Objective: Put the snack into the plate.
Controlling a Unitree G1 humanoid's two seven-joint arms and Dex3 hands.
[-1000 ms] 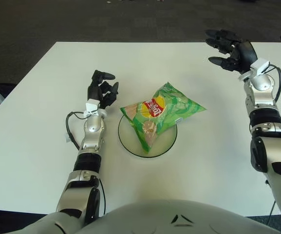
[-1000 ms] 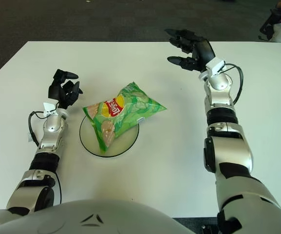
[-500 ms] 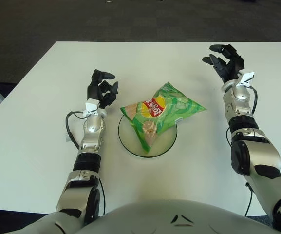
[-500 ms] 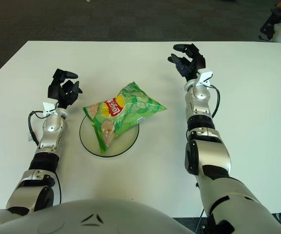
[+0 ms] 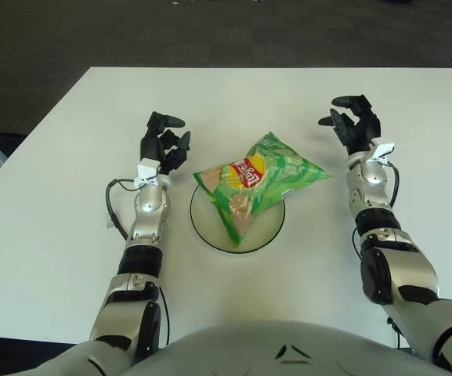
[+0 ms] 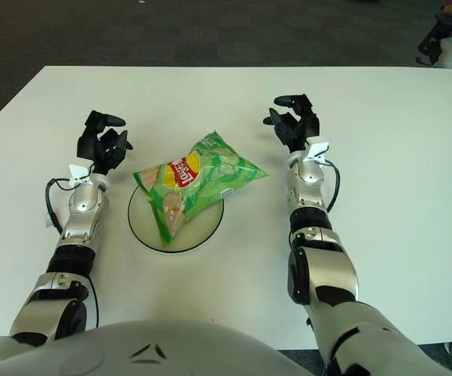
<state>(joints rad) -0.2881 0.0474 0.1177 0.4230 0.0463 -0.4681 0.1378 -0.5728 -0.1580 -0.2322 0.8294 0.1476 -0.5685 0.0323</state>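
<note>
Left eye view: white worktop (image 5: 53, 235), dark carpet (image 5: 210, 31) beyond. Snack (image 5: 258, 182) on plate (image 5: 237, 241). Left hand (image 5: 163, 145) and right hand (image 5: 352, 125) loosely curled, empty.

Silver jointed arms had black bands, black three-fingered left hand (image 5: 163, 145) and right hand (image 5: 352, 125), black cables looped at wrists

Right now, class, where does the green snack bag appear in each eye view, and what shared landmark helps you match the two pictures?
Left eye view: green snack bag sits right of centre, lying across the plate.
Right eye view: it sits left of centre, again across the plate.
Shared landmark: the left hand, just left of the plate in both.
</note>
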